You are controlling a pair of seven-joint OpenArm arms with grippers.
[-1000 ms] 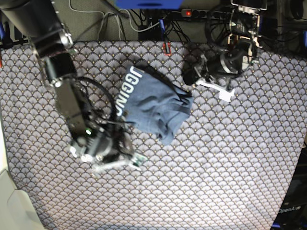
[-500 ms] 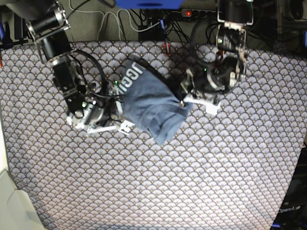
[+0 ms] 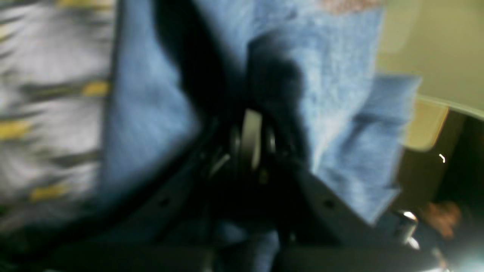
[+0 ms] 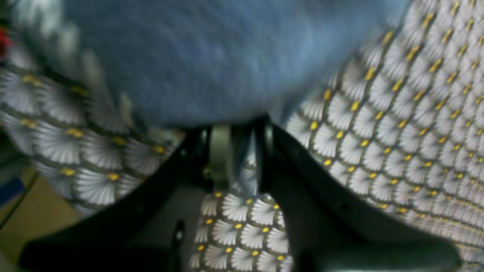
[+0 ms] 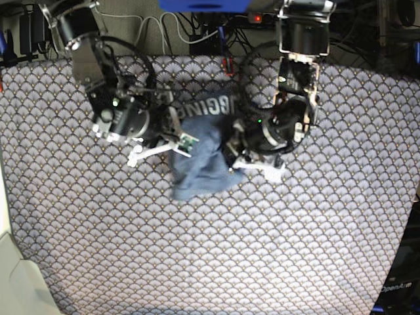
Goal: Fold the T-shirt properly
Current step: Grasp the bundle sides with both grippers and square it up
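Observation:
The slate-blue T-shirt [image 5: 200, 161] lies bunched in the middle of the scallop-patterned tablecloth [image 5: 282, 249], white lettering showing on its far edge. My left gripper [image 5: 235, 154] is at the shirt's right side. In the blurred left wrist view its jaws [image 3: 251, 139] are shut with blue T-shirt cloth [image 3: 340, 75] wrapped around them. My right gripper [image 5: 180, 141] is at the shirt's left side. In the right wrist view that gripper [image 4: 242, 151] has its fingers nearly together, with the T-shirt [image 4: 211, 56] just beyond their tips and nothing pinched between them.
Cables and a power strip [image 5: 256, 18] run along the far edge of the table. A pale object [image 5: 10, 275] sits at the near left corner. Both arms reach in from the far side, over the cloth.
Both arms have swung in onto the shirt from either side. The right gripper's jaws have narrowed near its left edge. The shirt is bunched narrower and its lettering has turned to the far side.

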